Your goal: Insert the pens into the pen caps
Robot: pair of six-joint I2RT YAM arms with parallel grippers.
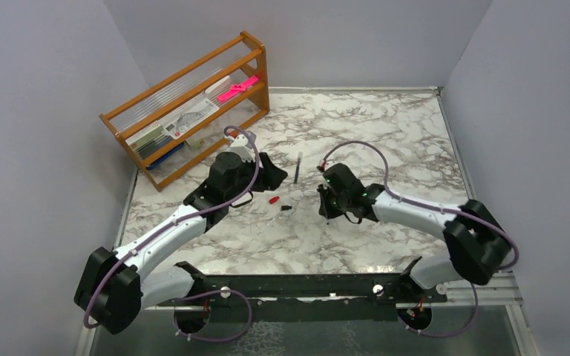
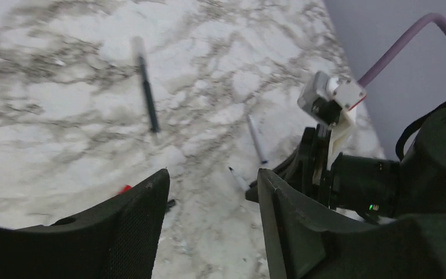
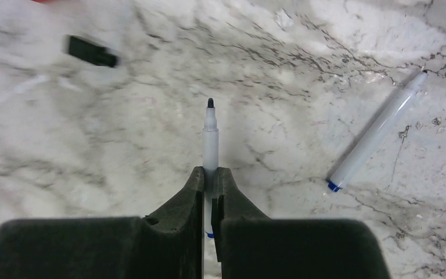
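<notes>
My right gripper (image 3: pixel 210 171) is shut on a white pen (image 3: pixel 210 136) whose dark tip points away over the marble table (image 1: pixel 386 126). A second white pen (image 3: pixel 374 136) with a blue end lies to its right. A black cap (image 3: pixel 91 51) lies at the far left of that view. My left gripper (image 2: pixel 212 172) is open above the table with nothing between its fingers (image 2: pixel 133 226). Past them lie a black pen (image 2: pixel 148 99), a white pen (image 2: pixel 256 139), a red cap (image 2: pixel 124 189) and a black cap (image 2: pixel 170 203). From above, the red cap (image 1: pixel 273 199) and black cap (image 1: pixel 286 208) sit between the two grippers.
A wooden rack (image 1: pixel 185 111) holding papers and a bright-pink object (image 1: pixel 237 88) stands at the back left, close behind the left arm. Grey walls enclose the table on three sides. The right gripper body (image 2: pixel 348 180) fills the right of the left wrist view.
</notes>
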